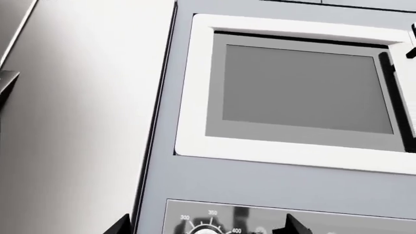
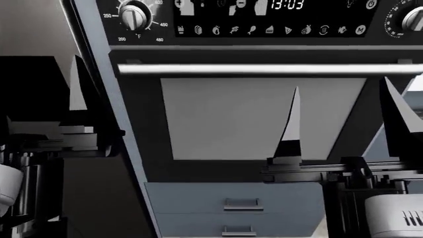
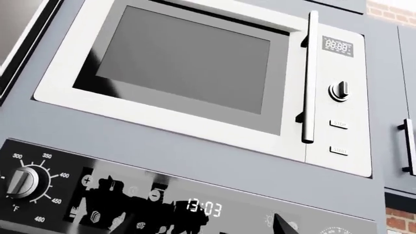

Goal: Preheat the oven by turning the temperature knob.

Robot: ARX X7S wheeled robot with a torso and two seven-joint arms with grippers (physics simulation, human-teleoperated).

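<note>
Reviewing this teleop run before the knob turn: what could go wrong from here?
1. Wrong knob: the temperature knob sits at the panel's left, and a tick-ringed knob sits at its right, nearer the right gripper.
2. The left gripper is nearer the target but beside the oven's edge, so it could catch the cabinet side on approach.
3. The oven door handle runs between both grippers and the panel; rising fingers might snag it.

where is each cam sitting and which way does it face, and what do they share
Head view: on the robot's head, facing the oven door; both grippers' fingers rise in front, left gripper, right gripper.
Left wrist view: near the left gripper, tilted up at the microwave; dark fingertips at the edge.
Right wrist view: near the right gripper, tilted up at the microwave and oven panel.
Shared: the temperature knob and, in head and right wrist, the 13:03 clock.
</note>
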